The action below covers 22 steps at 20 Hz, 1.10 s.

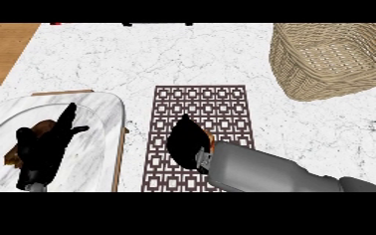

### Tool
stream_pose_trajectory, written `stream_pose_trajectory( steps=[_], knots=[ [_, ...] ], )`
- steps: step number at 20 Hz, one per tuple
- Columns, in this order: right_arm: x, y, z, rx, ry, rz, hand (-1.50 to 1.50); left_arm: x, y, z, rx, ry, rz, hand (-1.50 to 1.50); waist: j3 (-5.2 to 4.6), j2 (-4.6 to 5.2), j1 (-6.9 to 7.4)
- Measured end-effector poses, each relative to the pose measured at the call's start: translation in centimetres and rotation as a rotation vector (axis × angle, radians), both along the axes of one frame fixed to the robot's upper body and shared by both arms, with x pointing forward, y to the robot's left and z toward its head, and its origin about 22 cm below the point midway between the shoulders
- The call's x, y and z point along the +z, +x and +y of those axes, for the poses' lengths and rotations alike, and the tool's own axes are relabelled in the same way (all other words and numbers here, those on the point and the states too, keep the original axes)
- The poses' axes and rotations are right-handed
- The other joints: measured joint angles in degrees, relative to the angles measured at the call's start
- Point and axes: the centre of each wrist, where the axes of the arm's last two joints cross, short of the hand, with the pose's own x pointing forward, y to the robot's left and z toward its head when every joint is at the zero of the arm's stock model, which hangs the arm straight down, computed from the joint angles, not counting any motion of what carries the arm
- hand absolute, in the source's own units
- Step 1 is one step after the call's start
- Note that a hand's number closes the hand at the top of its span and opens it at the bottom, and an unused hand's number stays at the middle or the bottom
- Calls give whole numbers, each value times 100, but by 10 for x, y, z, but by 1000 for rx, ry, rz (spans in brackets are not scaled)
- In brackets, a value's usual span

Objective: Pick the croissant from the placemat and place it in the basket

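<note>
Right robot hand (188, 143) lay over the near half of the placemat (200, 104), palm down and fingers curled; a thin orange-brown sliver at its right edge was probably the croissant (212, 139), otherwise hidden beneath the hand. I judged the hand closed on the croissant, though the contact itself was not visible. Left robot hand (46, 147) rested over the marble tray (103, 110) at the near left, fingers straight and relaxed, holding nothing; a brown edge showed beside it, identity unclear.

Position of target: on the placemat, centre of the counter (147, 59), under my right hand. Basket (327, 59) stood at the far right, well apart from the placemat.

Risks, as judged:
- Grip unverified because the hand hid the croissant; lifting could leave it behind or let it slip out sideways.
- Curled fingers might catch the placemat and drag it along.
- Basket wall is tall; a low carry to the far right could strike the rim or tip the basket.
- Release short of the opening would drop the croissant on the counter.

Count: one croissant (partly seen), one placemat, one basket, one tray, two robot hands.
</note>
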Motion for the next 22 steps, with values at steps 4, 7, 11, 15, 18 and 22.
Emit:
stream_pose_trajectory(
  steps=[4,7,11,15,18,22],
  knots=[
    [1,1,1,70,2,-22,150,-1,1,1,-2,-4,-2,0,6,-6,9],
    [-6,-2,2,119,-1,-53,150,-2,1,-2,1,-2,-7,0,9,-16,20],
    [-10,-3,2,162,2,-75,150,-1,1,-3,1,-6,-1,0,2,-24,22],
    [-10,3,-9,120,60,-89,150,-1,-2,2,9,-9,8,0,2,-40,-41],
    [-8,13,-30,-67,204,-99,150,-3,-12,11,49,-10,16,0,23,-79,-241],
    [-4,19,-65,-322,412,-121,150,-4,-24,20,96,-14,31,0,31,-127,-484]
  ],
)
